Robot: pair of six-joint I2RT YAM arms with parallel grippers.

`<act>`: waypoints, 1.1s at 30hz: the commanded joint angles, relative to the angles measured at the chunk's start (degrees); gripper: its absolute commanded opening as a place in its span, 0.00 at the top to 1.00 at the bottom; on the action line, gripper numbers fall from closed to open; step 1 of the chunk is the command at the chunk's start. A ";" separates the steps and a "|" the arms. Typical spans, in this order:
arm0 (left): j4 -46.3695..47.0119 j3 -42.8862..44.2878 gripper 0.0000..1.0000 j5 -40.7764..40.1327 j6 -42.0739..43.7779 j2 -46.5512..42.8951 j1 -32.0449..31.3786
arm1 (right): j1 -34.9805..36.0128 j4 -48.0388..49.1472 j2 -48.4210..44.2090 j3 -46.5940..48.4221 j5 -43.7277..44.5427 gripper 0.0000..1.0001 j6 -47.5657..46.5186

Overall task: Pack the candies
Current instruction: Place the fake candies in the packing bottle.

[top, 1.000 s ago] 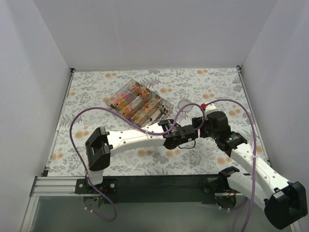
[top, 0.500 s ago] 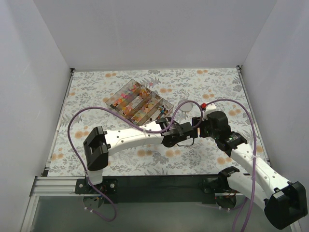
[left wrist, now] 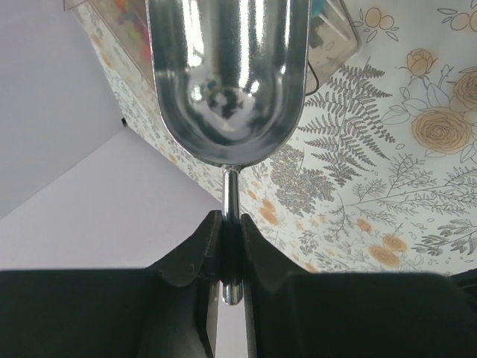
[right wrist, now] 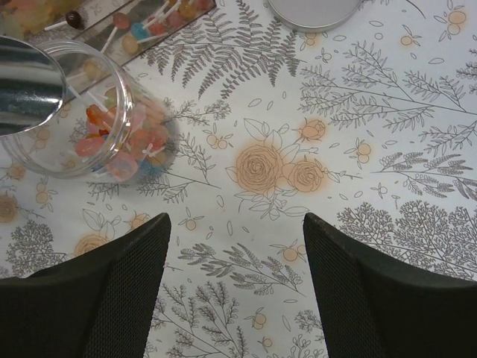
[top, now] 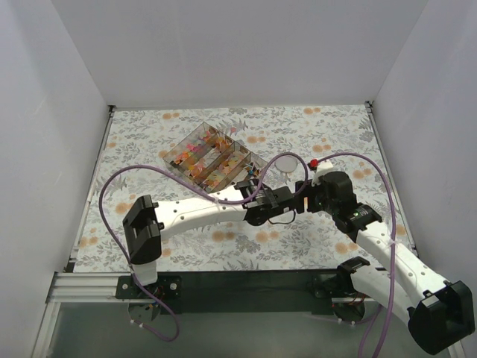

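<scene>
The candies are small wrapped sweets and lollipops in mixed colours. Some fill a clear round jar (right wrist: 112,130); others lie in a clear divided box (top: 212,156) at the table's middle. My left gripper (left wrist: 231,224) is shut on the thin handle of a metal scoop (left wrist: 227,74), whose shiny bowl shows no candy and points at the box corner. In the right wrist view the scoop (right wrist: 26,82) hangs by the jar's rim. My right gripper (right wrist: 237,246) stands open over bare cloth, right of the jar. In the top view the left gripper (top: 262,195) hides the jar.
A round lid (top: 287,162) lies flat beyond the right gripper (top: 304,192), and a small red part sits on the right arm. A purple cable loops over the left arm. White walls close in the flowered tablecloth (top: 164,246) on three sides.
My left arm has drawn back to the left, carrying the scoop away from the right gripper and toward the box corner. The right arm has not moved.
</scene>
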 commanded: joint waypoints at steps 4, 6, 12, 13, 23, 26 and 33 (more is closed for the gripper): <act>-2.79 4.49 1.00 5.13 -1.79 -5.28 0.85 | -0.14 3.48 -0.08 3.97 -7.40 0.23 -1.48; -1.39 5.11 1.00 9.25 -3.19 -6.42 1.46 | -0.14 3.56 0.80 6.70 -10.38 0.23 -1.83; 9.50 -0.06 1.00 19.62 -4.96 -13.36 3.83 | -0.14 3.47 5.10 14.16 -19.00 0.23 -2.01; 10.73 -1.03 1.00 20.77 -4.96 -14.59 4.10 | -0.22 3.47 5.54 14.70 -19.18 0.22 -1.66; 21.28 -9.21 1.00 30.71 -6.10 -22.94 8.49 | -0.14 3.47 12.13 16.11 -23.66 0.23 -0.17; 23.83 -10.70 1.00 33.35 -6.18 -25.05 9.02 | -0.14 3.56 13.54 15.94 -23.58 0.23 0.28; 21.30 -13.43 1.00 31.16 -7.33 -24.54 11.39 | -0.22 3.30 13.46 16.46 -22.09 0.24 0.63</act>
